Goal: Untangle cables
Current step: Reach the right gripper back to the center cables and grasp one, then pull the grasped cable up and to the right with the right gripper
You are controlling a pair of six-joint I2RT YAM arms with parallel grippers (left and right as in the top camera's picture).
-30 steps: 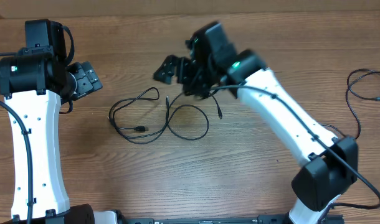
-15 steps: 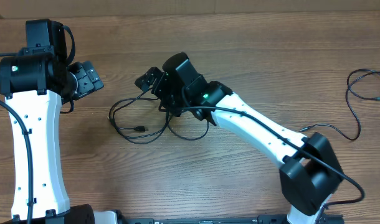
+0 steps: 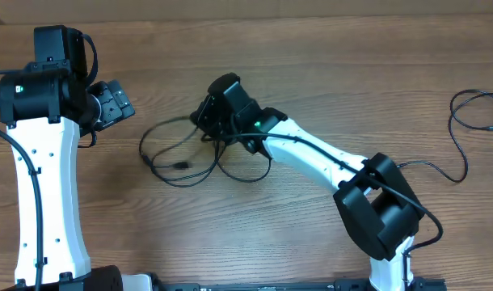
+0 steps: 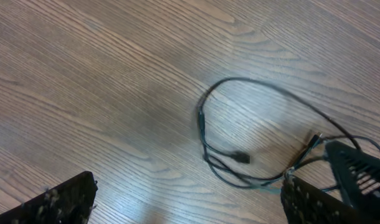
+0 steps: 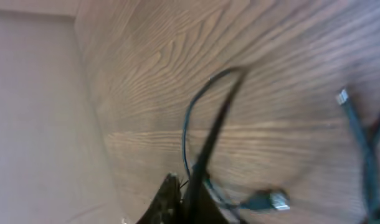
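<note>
The cables [image 3: 182, 166] are thin black cords lying in tangled loops on the wooden table, left of centre. My right gripper [image 3: 204, 118] has come down on the upper right of the tangle. In the right wrist view my right gripper [image 5: 190, 200] is shut on one dark cable strand [image 5: 218, 121], which runs up out of the jaws, and a small plug [image 5: 271, 200] lies beside it. My left gripper [image 3: 113, 101] hovers open to the left of the tangle. The left wrist view shows my left gripper [image 4: 190, 208] with bare wood between its fingers, the looped cables and a plug [image 4: 241, 157] ahead.
Another thin black cable [image 3: 463, 158] lies apart near the table's right edge. The right arm's white links [image 3: 327, 162] stretch diagonally across the middle of the table. The left arm [image 3: 40, 170] stands along the left side.
My right gripper swung left and down onto the tangle and shut on a cable strand, nudging the upper loop. The left arm has not moved.
</note>
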